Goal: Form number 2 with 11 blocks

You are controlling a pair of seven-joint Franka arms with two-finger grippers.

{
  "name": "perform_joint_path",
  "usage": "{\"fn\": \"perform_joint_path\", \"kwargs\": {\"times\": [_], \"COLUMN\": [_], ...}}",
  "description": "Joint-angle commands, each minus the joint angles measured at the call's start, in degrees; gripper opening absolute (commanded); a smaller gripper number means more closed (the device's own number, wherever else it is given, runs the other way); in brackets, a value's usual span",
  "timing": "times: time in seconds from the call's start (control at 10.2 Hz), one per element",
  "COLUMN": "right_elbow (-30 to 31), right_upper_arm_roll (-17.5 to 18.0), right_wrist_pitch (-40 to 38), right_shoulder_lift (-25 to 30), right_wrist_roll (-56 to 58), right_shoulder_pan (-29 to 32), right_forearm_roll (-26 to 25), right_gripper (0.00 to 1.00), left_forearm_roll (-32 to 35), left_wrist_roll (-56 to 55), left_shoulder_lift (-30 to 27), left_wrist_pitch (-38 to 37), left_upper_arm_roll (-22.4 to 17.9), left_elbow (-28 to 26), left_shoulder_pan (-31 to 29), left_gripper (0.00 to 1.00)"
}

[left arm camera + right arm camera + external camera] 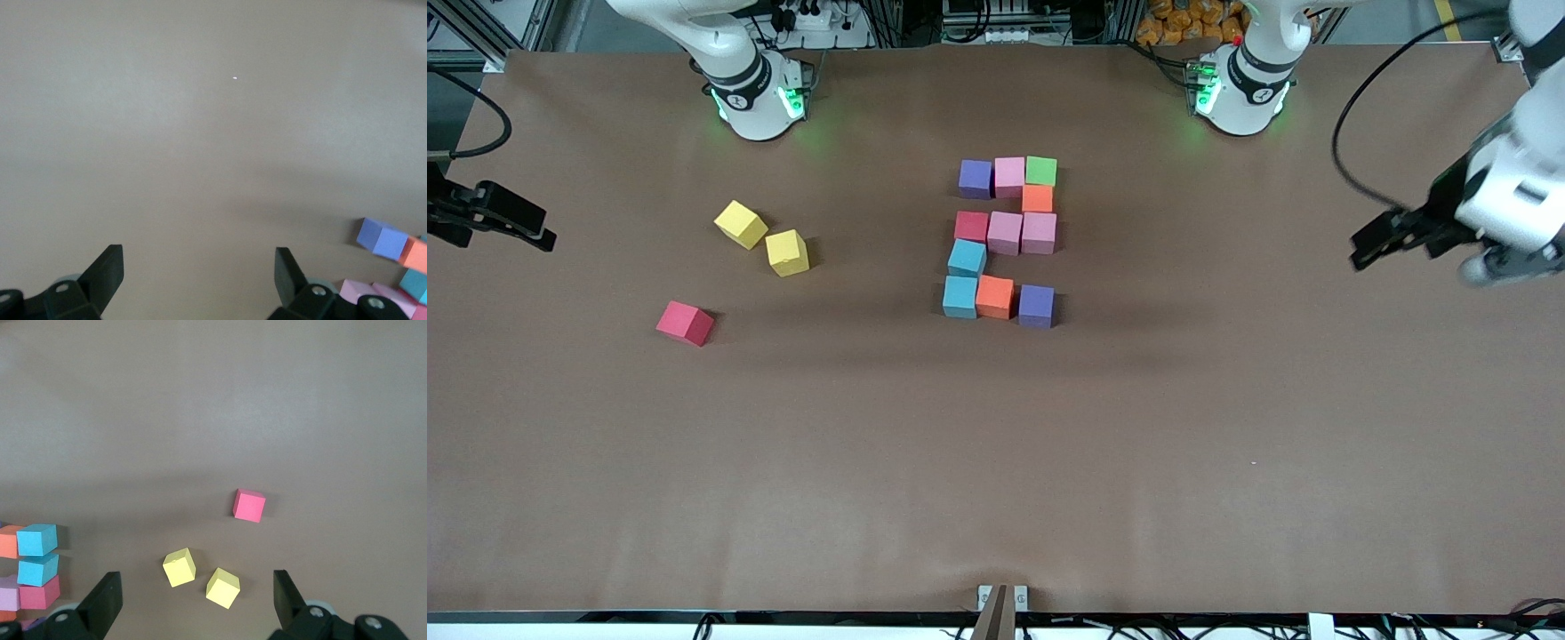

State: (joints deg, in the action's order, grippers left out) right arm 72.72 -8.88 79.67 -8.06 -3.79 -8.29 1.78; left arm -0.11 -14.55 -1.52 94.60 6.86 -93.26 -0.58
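Observation:
Eleven blocks lie together mid-table in the shape of a 2. Its row nearest the robots is a purple block [975, 178], a pink block [1009, 175] and a green block [1040, 170], with an orange block [1037, 197] under the green. The middle row is red [971, 226] and two pink [1022, 232]. A light blue block [967, 258] leads to the row nearest the camera: light blue [959, 296], orange [995, 296], purple [1036, 305]. My left gripper [1360, 249] [199, 273] hangs open and empty over the left arm's end of the table. My right gripper [543, 236] [197, 593] hangs open and empty over the right arm's end.
Two yellow cubes [740, 223] [787, 252] and a loose pinkish-red cube [685, 322] [249, 505] lie between the figure and the right gripper. The brown table [996, 462] is bare toward the camera.

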Motion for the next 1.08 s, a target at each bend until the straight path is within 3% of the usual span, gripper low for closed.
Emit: {"fn": "perform_joint_path", "kwargs": {"times": [0.0,0.39,0.49,0.69,0.98], "right_elbow": [0.1,0.1,0.1,0.1,0.1], "right_upper_arm_roll": [1.0,1.0,1.0,1.0,1.0], "right_wrist_pitch": [0.1,0.1,0.1,0.1,0.1], "right_shoulder_lift": [0.3,0.3,0.3,0.3,0.3], "right_wrist_roll": [-0.6,-0.6,-0.5,-0.6,-0.5], "right_shoulder_pan": [1.1,1.2,1.2,1.2,1.3], "right_forearm_roll": [-0.6,-0.6,-0.6,-0.6,-0.6], "right_gripper": [1.00,1.00,1.00,1.00,1.00], "left_forearm_roll": [-0.2,-0.2,0.3,0.5,0.6], "left_wrist_roll": [2.0,1.5,1.2,1.1,1.2], "left_shoulder_lift": [-7.9,-10.5,-9.8,-5.5,-2.3], "left_wrist_pitch": [-2.8,-3.3,-3.2,-3.2,-3.2], "left_upper_arm_roll": [0.8,0.3,-0.2,-6.7,-7.5], "left_elbow": [-4.8,-6.4,-5.9,-1.9,0.6], "left_shoulder_pan": [-1.1,-0.5,0.8,5.8,6.6], "left_gripper": [1.00,1.00,1.00,1.00,1.00]}}
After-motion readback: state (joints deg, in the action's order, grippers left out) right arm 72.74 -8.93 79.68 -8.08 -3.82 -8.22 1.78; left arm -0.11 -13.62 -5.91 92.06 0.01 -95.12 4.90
